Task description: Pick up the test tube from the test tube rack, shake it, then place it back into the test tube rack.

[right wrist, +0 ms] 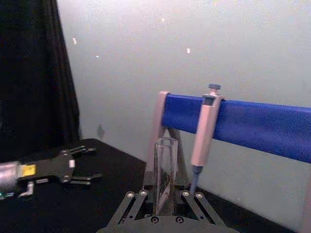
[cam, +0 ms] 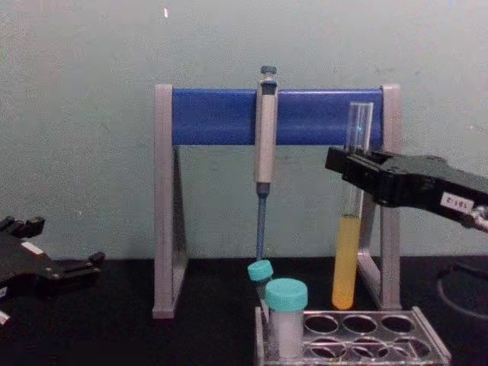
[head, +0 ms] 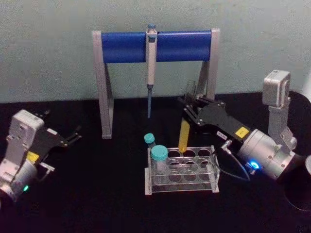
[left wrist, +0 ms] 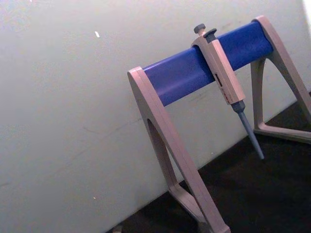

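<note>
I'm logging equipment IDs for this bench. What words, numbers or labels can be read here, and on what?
Nothing is legible.
The yellow sticker on the right pincer: dark marks, too blurred to read.
The white sticker on that pincer's side: print too small to read.
The yellow label on the left pincer: too blurred to read.
The test tube and test tube rack: no markings visible.

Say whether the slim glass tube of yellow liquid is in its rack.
Out: right gripper holds tube upright, bottom above clear plastic rack.
</note>
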You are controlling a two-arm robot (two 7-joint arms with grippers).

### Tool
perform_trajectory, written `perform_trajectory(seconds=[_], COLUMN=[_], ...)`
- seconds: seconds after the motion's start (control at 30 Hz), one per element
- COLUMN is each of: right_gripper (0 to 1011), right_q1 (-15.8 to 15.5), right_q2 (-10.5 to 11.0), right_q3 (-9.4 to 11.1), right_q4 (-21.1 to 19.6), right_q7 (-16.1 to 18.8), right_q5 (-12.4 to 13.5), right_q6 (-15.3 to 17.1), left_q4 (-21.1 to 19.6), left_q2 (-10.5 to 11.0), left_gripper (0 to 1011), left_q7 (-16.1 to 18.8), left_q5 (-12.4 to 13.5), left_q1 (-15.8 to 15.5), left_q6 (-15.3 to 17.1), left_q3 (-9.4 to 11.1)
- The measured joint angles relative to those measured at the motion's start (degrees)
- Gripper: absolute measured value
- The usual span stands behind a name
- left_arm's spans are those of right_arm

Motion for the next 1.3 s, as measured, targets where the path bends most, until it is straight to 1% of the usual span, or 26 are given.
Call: perform_trajectory(seconds=[0.17, 0.5, 0.93, 1.3], right_gripper=[233, 233, 233, 233], right_q1=[-0.4, -0.5, -0.2, 0.4], right_q2=[1.0, 1.7, 1.7, 1.2], right_q3=[-0.9, -2.3, -3.5, -4.4], right_q4=[-0.7, -0.6, 0.8, 2.4], right_q7=[2.2, 2.9, 2.4, 2.0], right_q5=[1.7, 2.9, 3.0, 2.0], right_q6=[0.1, 0.0, -0.1, -0.4], left_q4=[0.0, 0.0, 0.0, 0.0], left_q2=[0.0, 0.0, 0.0, 0.0], left_gripper=[1001, 1001, 1001, 1001], left_q7=[0.0, 0.0, 0.0, 0.0], left_q5=[0.0, 0.0, 0.0, 0.0], left_q1=[0.0, 0.0, 0.0, 0.0], left_q6=[0.0, 0.0, 0.0, 0.0], left_q3=[0.0, 0.0, 0.0, 0.0])
